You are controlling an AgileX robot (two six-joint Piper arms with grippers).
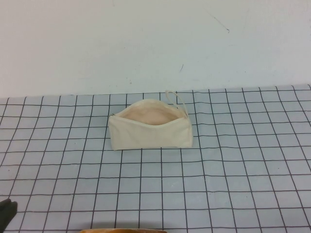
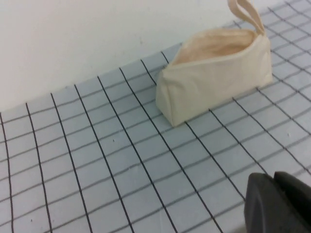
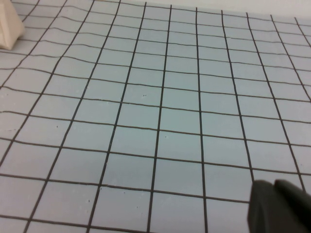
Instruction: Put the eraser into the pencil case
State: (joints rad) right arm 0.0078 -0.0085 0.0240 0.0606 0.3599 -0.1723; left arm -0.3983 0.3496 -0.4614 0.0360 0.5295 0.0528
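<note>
High view, from the near edge outward: a dark piece of the left tool (image 1: 7, 211) sat at the bottom left corner of the frame, high over the worktop (image 1: 233, 184), which was covered by a pale blue-grey cloth ruled with a black grid. A thin tan-orange strip (image 1: 122, 230) showed along the bottom edge near the middle; what it was could not be told. The right tool did not appear in this view.

Farther out, near the middle of the worktop, the pencil case (image 1: 150, 132) stood upright on its base, well apart from the left tool. It was cream fabric, with its curved top gaping open to show a pinkish-beige lining. A thin loop strap (image 1: 176, 101) rose from its right end. No brand, label or writing could be read on it. Behind the worktop rose a plain white wall (image 1: 146, 43) with a few faint marks.

Left wrist view: a black edge of the left tool (image 2: 277, 204) filled the near corner, with the pencil case (image 2: 214, 77) beyond it on the grid, mouth open and strap (image 2: 248, 13) upright. This tool was fully shut.

Right wrist view: a black edge of the right tool (image 3: 279, 206) hung over bare grid, with only a corner of the pencil case (image 3: 9, 26) at the far edge. This tool was fully shut too.

The eraser was not visible in any view.
</note>
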